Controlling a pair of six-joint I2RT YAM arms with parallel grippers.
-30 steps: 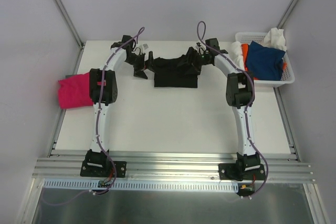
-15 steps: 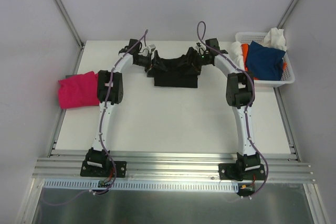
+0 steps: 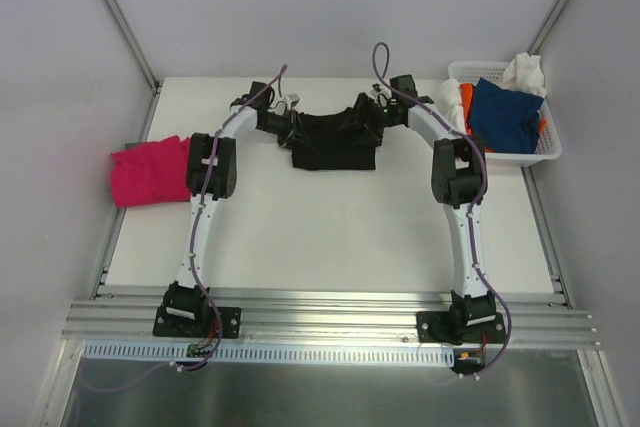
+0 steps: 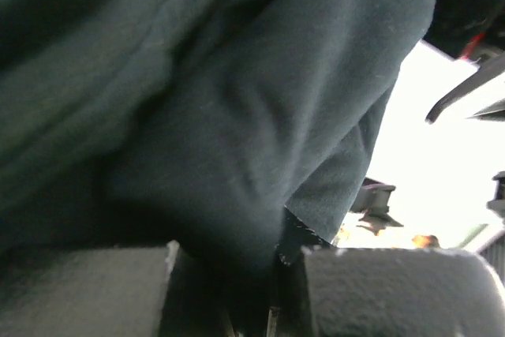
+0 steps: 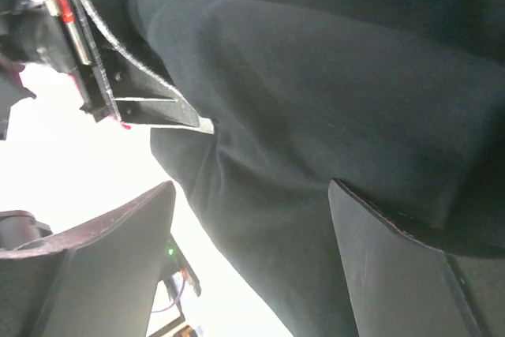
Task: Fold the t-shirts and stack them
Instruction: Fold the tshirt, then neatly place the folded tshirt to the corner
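A black t-shirt (image 3: 335, 145) lies folded at the back middle of the table. My left gripper (image 3: 296, 128) is at its left edge; in the left wrist view this gripper (image 4: 260, 297) is shut, with a fold of the black t-shirt (image 4: 205, 116) pinched between its fingers. My right gripper (image 3: 362, 123) sits at the shirt's right edge. In the right wrist view it (image 5: 252, 266) is open, and its fingers (image 5: 102, 262) straddle the black cloth (image 5: 331, 92) without pinching it. A magenta-pink t-shirt (image 3: 148, 171) lies folded at the table's left edge.
A white lattice basket (image 3: 545, 152) stands at the back right corner. It holds a blue t-shirt (image 3: 503, 114), an orange one (image 3: 465, 102) and a white one (image 3: 525, 72). An aluminium rail (image 3: 330, 315) runs along the near edge by the arm bases.
My left gripper moved right from beside the shirt to its left edge and shut on the cloth. The shirt's left corner is drawn in. The right arm has stayed put.
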